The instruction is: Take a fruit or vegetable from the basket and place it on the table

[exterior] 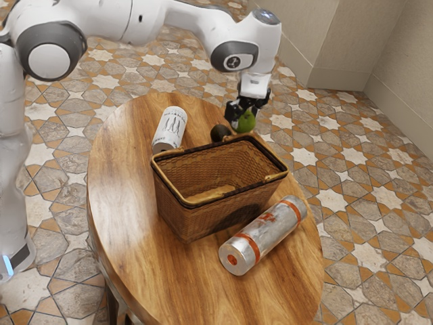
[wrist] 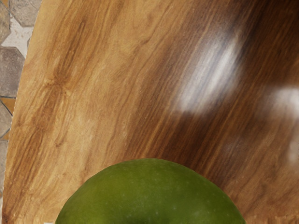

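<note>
In the exterior view my gripper (exterior: pixel 242 116) is beyond the wicker basket's far rim, shut on a green fruit (exterior: pixel 247 122) that shows below the black fingers. The wicker basket (exterior: pixel 196 215) stands upright on the round wooden table (exterior: pixel 122 203). A dark round fruit (exterior: pixel 218 133) is just outside the basket's far side, partly hidden by the rim. Large at the wrist view's lower edge is the same green fruit (wrist: pixel 152 193), with the wooden tabletop (wrist: pixel 103 93) beneath my hand.
A white can with printed figures (exterior: pixel 171 127) stands near the basket's far left corner in the exterior view. A silver cylinder with orange bands (exterior: pixel 267 231) lies along the basket's near right side. The table's curved edge (exterior: pixel 90 203) borders a tiled floor.
</note>
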You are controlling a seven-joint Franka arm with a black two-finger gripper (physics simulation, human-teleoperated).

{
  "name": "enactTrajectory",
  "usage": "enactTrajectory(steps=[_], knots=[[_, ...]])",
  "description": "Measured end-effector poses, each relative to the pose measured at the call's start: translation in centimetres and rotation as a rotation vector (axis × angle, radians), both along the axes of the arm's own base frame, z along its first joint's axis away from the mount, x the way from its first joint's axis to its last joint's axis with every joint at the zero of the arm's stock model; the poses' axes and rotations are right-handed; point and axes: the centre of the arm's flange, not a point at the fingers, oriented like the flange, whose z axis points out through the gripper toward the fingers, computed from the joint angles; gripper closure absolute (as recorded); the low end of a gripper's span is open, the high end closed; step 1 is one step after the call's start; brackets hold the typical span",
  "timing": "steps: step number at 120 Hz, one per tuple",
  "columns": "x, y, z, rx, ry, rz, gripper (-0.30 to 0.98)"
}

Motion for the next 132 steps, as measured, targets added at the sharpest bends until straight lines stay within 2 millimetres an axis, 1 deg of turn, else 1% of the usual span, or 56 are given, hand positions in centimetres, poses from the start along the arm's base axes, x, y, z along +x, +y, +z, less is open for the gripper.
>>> enactTrajectory(steps=[5, 14, 24, 37, 43, 54, 78, 94, 104, 109, 114, 122, 132], knots=[[0.0, 0.2, -0.1, 0.0, 0.003, 0.004, 0.23], [0.0, -0.5, 0.1, -0.001, 0.004, -0.007, 0.23], [0.1, -1.1, 1.5, -0.001, -0.004, -0.013, 0.22], [-0.1, -0.8, 2.1, -0.002, 0.006, -0.005, 0.22], [-0.3, -0.1, 2.5, 0.0, 0.006, 0.007, 0.22], [-0.7, 1.8, 2.8, 0.002, 0.01, 0.041, 0.22], [-1.4, 5.0, 2.5, 0.01, 0.027, 0.098, 0.22], [-2.0, 8.2, 1.5, 0.015, 0.048, 0.153, 0.22], [-2.2, 10.6, 0.1, 0.021, 0.074, 0.195, 0.21], [-2.2, 11.4, -0.8, 0.024, 0.09, 0.21, 0.21], [-1.9, 11.7, -1.9, 0.028, 0.106, 0.217, 0.22], [-1.1, 11.7, -3.5, 0.038, 0.13, 0.217, 0.22], [-0.4, 11.6, -4.3, 0.044, 0.14, 0.217, 0.22]])
